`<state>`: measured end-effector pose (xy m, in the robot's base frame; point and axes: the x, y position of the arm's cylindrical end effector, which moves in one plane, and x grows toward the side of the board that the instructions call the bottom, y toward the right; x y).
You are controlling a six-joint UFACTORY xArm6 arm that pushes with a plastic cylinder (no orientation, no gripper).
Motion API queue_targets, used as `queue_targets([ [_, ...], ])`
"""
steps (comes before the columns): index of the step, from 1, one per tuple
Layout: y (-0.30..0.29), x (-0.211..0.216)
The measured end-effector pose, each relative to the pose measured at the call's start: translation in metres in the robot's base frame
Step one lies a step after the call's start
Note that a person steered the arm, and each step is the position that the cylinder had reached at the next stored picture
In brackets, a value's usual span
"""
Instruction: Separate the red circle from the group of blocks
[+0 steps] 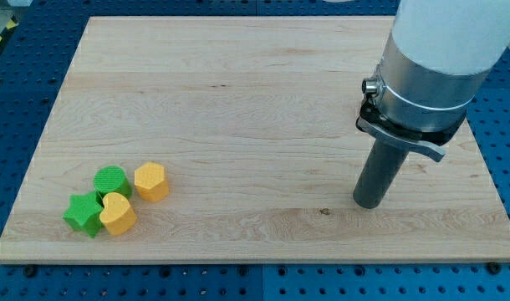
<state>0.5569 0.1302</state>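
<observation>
While my tip sits right, green and yellow blocks cluster far bottom-left

A wooden worktop lies mostly bare. Its only visible obstacles are four small blocks clustered at the lower left of the frame: a green star, a green round block, a yellow heart and a yellow six-sided block, touching or nearly so. My tip rests at the lower right, well apart from them, with open wood between.
</observation>
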Motion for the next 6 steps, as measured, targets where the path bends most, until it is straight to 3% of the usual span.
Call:
queue_targets([
  [2, 0.024, 0.009],
  [3, 0.091, -0.008],
  [4, 0.11, -0.051],
  [6, 0.121, -0.072],
])
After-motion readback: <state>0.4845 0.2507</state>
